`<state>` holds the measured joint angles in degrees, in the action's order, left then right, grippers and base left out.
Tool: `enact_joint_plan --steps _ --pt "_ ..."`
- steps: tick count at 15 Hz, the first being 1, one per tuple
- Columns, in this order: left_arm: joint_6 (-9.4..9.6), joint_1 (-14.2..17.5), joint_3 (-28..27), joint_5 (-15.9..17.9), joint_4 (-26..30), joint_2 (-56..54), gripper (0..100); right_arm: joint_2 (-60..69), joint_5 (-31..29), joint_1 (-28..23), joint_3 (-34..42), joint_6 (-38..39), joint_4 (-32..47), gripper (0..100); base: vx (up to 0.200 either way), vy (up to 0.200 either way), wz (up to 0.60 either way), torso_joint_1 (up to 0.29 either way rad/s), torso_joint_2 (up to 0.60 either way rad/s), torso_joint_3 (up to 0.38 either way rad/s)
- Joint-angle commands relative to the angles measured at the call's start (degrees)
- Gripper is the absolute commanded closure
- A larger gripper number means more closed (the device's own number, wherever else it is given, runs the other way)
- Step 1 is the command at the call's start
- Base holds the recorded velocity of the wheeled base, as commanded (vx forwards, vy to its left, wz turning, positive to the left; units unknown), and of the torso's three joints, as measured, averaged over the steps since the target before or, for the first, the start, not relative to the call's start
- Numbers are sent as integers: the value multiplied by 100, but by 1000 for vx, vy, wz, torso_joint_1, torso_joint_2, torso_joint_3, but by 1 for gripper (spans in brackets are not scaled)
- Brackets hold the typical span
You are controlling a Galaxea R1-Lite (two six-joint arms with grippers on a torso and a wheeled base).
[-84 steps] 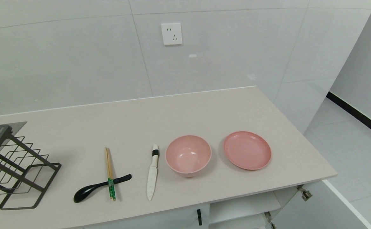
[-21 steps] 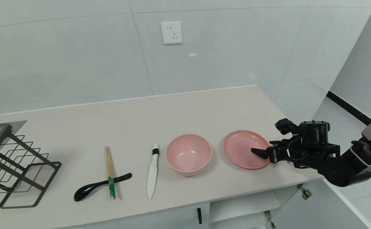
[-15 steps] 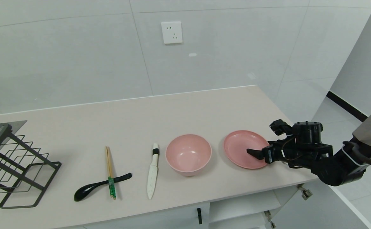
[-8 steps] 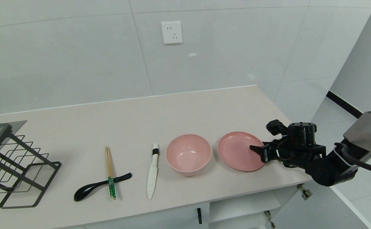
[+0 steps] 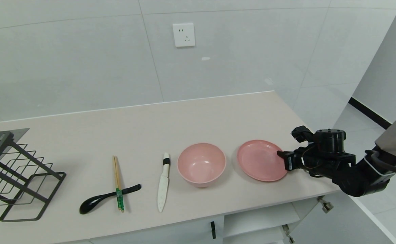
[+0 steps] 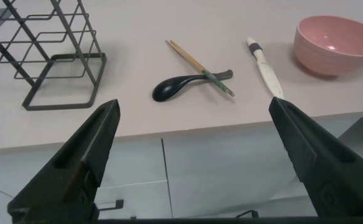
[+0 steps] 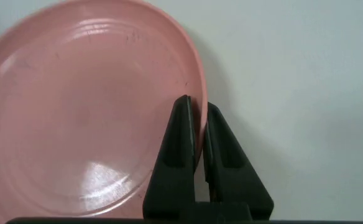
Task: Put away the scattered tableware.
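A pink plate (image 5: 259,161) lies flat near the counter's right end. My right gripper (image 5: 280,155) is shut on its right rim. In the right wrist view the plate (image 7: 88,118) has its edge pinched between the two fingers (image 7: 182,127). To the plate's left stand a pink bowl (image 5: 201,164), a white knife (image 5: 163,183), wooden chopsticks (image 5: 117,181) and a black spoon (image 5: 104,198) under them. My left gripper (image 6: 194,104) hangs open in front of the counter, higher than its top, facing the spoon (image 6: 175,86), the knife (image 6: 265,62) and the bowl (image 6: 337,43).
A black wire rack (image 5: 13,176) stands at the counter's far left, also seen from the left wrist as the rack (image 6: 51,43). The counter's right edge (image 5: 333,169) runs close to the plate. A wall socket (image 5: 183,35) sits on the tiled wall behind.
My right arm came in from the right, reached over the plate and nudged it left. It then drew back to the right rim and shut on it, and the plate shifted slightly back right.
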<state>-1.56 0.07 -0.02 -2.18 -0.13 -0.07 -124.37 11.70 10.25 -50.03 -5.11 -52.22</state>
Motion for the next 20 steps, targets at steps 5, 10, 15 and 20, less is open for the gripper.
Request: enact_joint_plan --steps 5,10,15,20 --pt "7 1 2 -2 -4 7 0 2321 183 21 1294 1 -684 100 0 0 0 0 0 0" --pt "42 1 2 174 -1068 7 0 3208 535 21 2595 10 -1624 100 0 0 0 0 0 0" --pt "-108 -183 -789 1290 -567 543 0 3481 596 29 3210 -8 -2143 100 0 0 0 0 0 0" --pt "-398 -825 -2125 2407 -1199 3198 0 3806 596 -41 3729 54 -2301 100 0 0 0 0 0 0"
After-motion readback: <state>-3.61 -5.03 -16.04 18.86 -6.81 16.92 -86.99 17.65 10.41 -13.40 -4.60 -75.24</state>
